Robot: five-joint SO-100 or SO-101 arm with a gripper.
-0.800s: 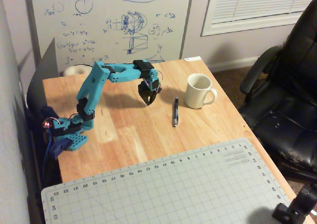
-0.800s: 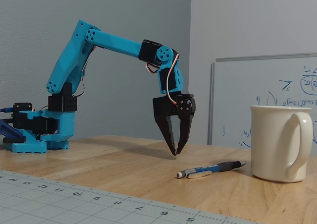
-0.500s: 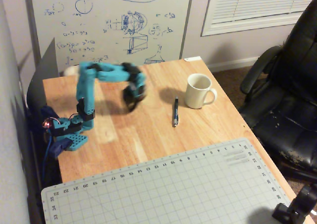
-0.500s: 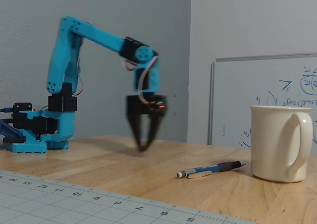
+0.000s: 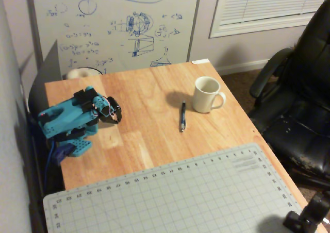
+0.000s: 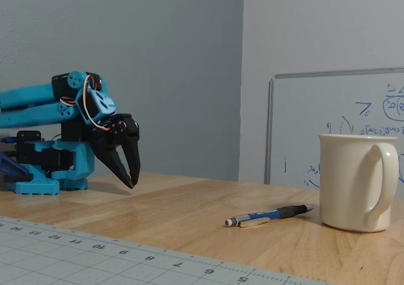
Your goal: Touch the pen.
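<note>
Nearest the low camera, along the front of the bench (image 6: 189,234), we are looking across the gridded cutting mat (image 6: 95,256). Just beyond it the pen (image 6: 270,215) is lying flat on the bare wood, close beside the white mug (image 6: 356,181) but not touching it. In this low fixed view its long axis is running almost sideways, silvery tip toward the left and slightly toward the camera, dark grip end toward the mug. In the high fixed view the pen (image 5: 182,116) is lying nearly straight up and down the picture, just left of the mug (image 5: 207,94).

Farther back, we are seeing the big change: the arm (image 6: 44,105) that was stretched out over the middle of the bench, with the gripper (image 6: 130,183) hanging near the pen less than a second ago, is now folding back over its own base at the far left. The jaws are pointing down, tips just above the wood or barely touching it, and nearly closed, with only a narrow gap and nothing between them. The pen is lying exactly where it was.

We are judging that the arm is retreating, well apart from the pen, so either the touch is already behind us or the reach must be made afresh.
</note>
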